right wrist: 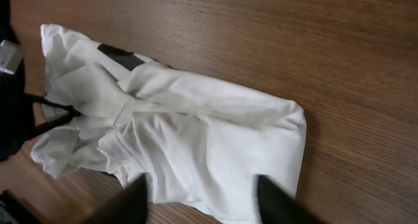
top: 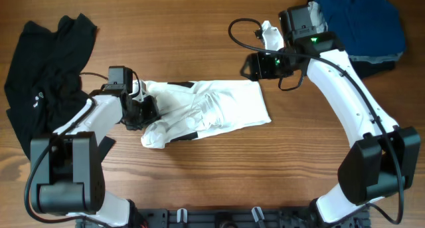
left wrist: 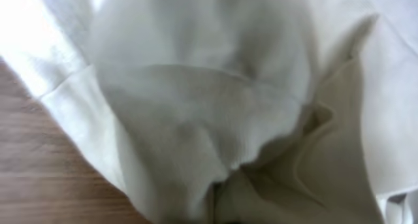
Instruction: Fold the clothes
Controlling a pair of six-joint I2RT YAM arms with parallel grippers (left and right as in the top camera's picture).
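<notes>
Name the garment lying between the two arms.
The white T-shirt in the middle; the black garment is heaped far left, the blue one in the far right corner.

Overhead view: bright, even, diffuse light, with only faint soft shadows on the bench [top: 199, 175]. Left wrist view is out of focus throughout, and the white T-shirt [left wrist: 196, 119] is glared out at upper left. Right wrist view is sharper, though the right gripper [right wrist: 202, 199] is blurred at the lower edge.
</notes>
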